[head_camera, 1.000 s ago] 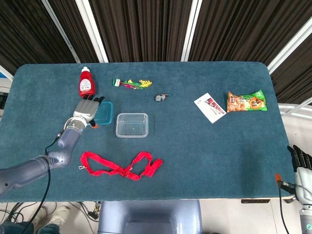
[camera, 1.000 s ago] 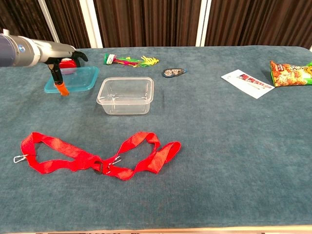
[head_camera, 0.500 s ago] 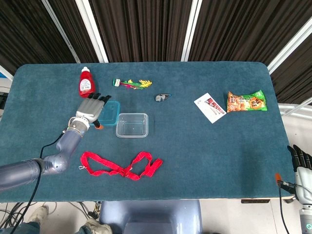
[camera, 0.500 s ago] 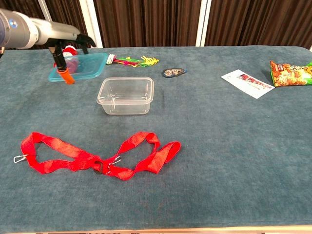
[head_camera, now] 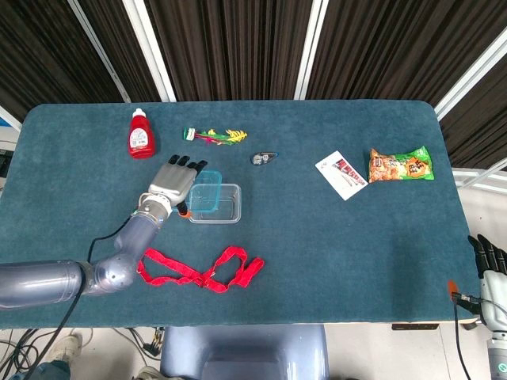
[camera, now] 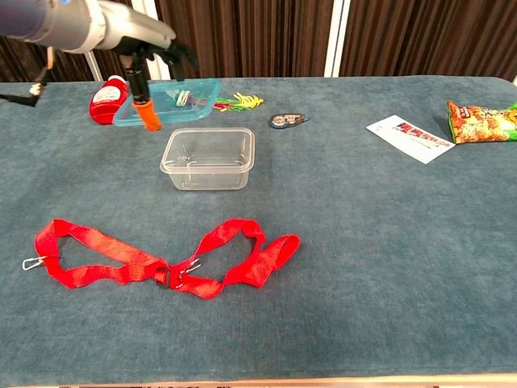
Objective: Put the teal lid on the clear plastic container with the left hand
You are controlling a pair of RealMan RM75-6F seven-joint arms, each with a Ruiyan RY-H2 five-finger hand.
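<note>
- Left hand (camera: 144,50) pinches the teal lid (camera: 174,102), airborne and short of the container (camera: 208,158).
- Risk: an off-centre release would leave the lid tilted on one rim.
- Right hand (head_camera: 491,273) hangs idle; it is open.

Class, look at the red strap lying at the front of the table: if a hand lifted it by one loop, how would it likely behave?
The red strap lies in loose twisted loops, so it is probably floppy and would drape and trail. It looks thin and flat, likely light. Its small metal clip may dangle or snag.
</note>
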